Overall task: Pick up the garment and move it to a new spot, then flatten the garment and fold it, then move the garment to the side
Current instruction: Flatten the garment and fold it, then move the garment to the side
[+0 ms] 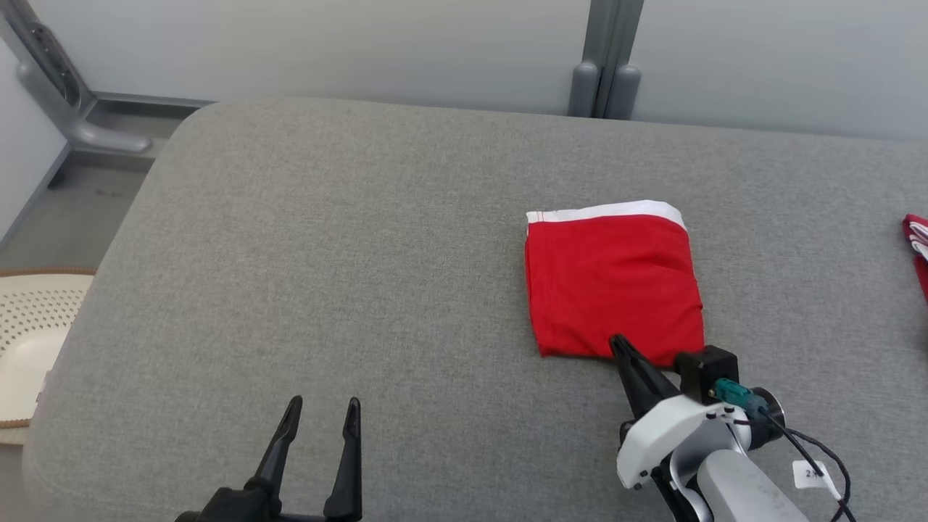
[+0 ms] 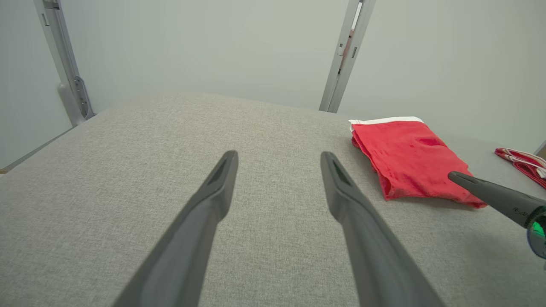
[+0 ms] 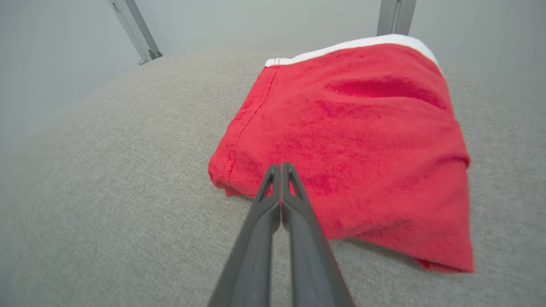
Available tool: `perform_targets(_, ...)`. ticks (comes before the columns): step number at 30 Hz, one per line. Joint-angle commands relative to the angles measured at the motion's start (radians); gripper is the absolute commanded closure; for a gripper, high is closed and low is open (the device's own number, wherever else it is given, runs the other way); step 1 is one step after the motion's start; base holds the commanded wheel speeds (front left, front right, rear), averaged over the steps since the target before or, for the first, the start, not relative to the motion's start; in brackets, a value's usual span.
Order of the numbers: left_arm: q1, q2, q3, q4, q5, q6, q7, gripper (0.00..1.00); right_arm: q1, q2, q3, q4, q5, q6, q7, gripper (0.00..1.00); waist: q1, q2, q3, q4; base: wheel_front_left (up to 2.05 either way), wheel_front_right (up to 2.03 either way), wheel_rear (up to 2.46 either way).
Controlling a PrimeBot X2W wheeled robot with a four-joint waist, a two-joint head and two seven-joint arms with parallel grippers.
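Red, soft knit garment (image 1: 612, 283), folded to a near-square pad, lies on the grey fabric surface (image 1: 326, 254) at the tips of the right gripper (image 1: 618, 342). Its fingers are pressed together over the near hem; I cannot tell if cloth is pinched. It looks light and limp, so all layers should be gripped there. The white band is farthest from the tips, and the long axis seems to run straight ahead of them. The left gripper (image 1: 321, 407) is spread wide, well apart.

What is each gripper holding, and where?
Left gripper open, empty. Right gripper shut at near edge of red garment; whether cloth is pinched cannot be told.

Small white tag (image 1: 810, 475) at the head view's lower right: a "2", the rest illegible.
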Motion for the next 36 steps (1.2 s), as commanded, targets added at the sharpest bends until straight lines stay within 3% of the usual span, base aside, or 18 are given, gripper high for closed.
perform_targets(1, 0.027, 0.001, 0.012, -0.01, 0.004, 0.009, -0.003, 0.0, 0.043, -0.011, -0.011, -0.053, -0.004, -0.001, -0.014, 0.76, 0.0, 0.0, -0.056, -0.046, 0.0, 0.0, 0.0)
perform_targets(2, 0.037, 0.001, 0.019, -0.012, 0.006, 0.011, -0.003, 0.0, 0.065, -0.018, -0.023, -0.091, -0.007, -0.001, -0.019, 0.58, 0.0, 0.0, -0.067, -0.055, 0.0, 0.0, 0.0)
perform_targets(4, 0.052, 0.001, 0.035, -0.023, 0.017, 0.01, -0.003, 0.0, 0.124, -0.035, -0.054, -0.186, -0.016, -0.001, -0.026, 0.0, 0.0, 0.0, -0.084, -0.073, 0.0, 0.0, 0.0)
perform_targets(9, 0.08, 0.001, 0.088, -0.046, 0.034, -0.003, -0.003, 0.0, 0.287, -0.08, -0.183, -0.429, -0.029, -0.001, -0.029, 0.0, 0.0, 0.0, -0.108, -0.103, 0.0, 0.0, 0.0)
perform_targets(14, 0.109, 0.001, 0.125, -0.042, 0.054, -0.032, -0.003, 0.0, 0.422, -0.103, -0.293, -0.542, -0.04, -0.001, -0.03, 0.0, 0.0, 0.0, -0.117, -0.123, 0.0, 0.0, 0.0)
perform_targets(19, 0.139, 0.001, 0.152, -0.03, 0.059, -0.057, -0.003, 0.0, 0.509, -0.08, -0.352, -0.551, -0.067, -0.001, -0.03, 0.0, 0.0, 0.0, -0.132, -0.139, 0.0, 0.0, 0.0)
perform_targets(32, 0.149, 0.001, 0.16, -0.02, 0.05, -0.069, -0.003, 0.0, 0.498, -0.064, -0.324, -0.519, -0.063, -0.001, -0.03, 0.0, 0.0, 0.0, -0.131, -0.159, 0.0, 0.0, 0.0)
perform_targets(36, 0.136, 0.001, 0.158, -0.022, 0.05, -0.071, -0.003, 0.0, 0.473, -0.043, -0.332, -0.51, 0.013, -0.001, -0.03, 0.0, 0.0, 0.0, -0.117, -0.149, 0.0, 0.0, 0.0)
